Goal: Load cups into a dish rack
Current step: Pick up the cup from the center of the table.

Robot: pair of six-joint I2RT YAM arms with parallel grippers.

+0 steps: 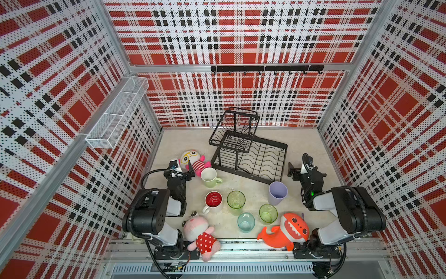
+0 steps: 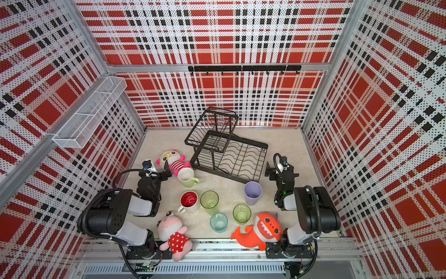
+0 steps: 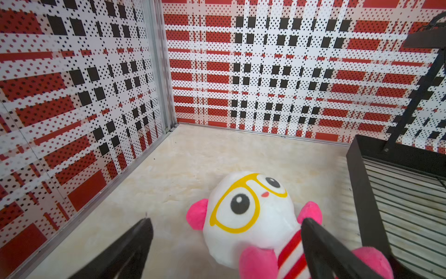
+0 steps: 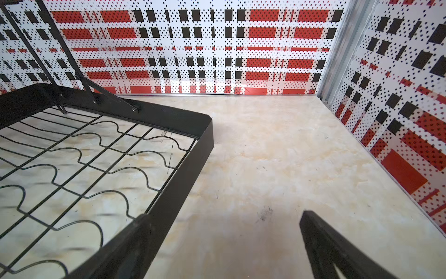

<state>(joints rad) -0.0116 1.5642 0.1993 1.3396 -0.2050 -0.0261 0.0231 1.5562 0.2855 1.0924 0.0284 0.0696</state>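
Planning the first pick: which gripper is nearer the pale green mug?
Left. The left gripper is just beside the mug, not touching it. The right gripper is across the table, on the other side of the rack.

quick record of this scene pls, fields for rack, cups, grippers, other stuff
dish rack: black wire, two tiers, no cups in it
cups: six, all upright in front of the rack: pale green mug, white mug with red inside, tall green glass, lilac tumbler, short green glass, teal glass
left gripper: open, holding nothing, by the plush with yellow glasses
right gripper: open, holding nothing, beside the rack's corner
other: pink plush, orange shark plush
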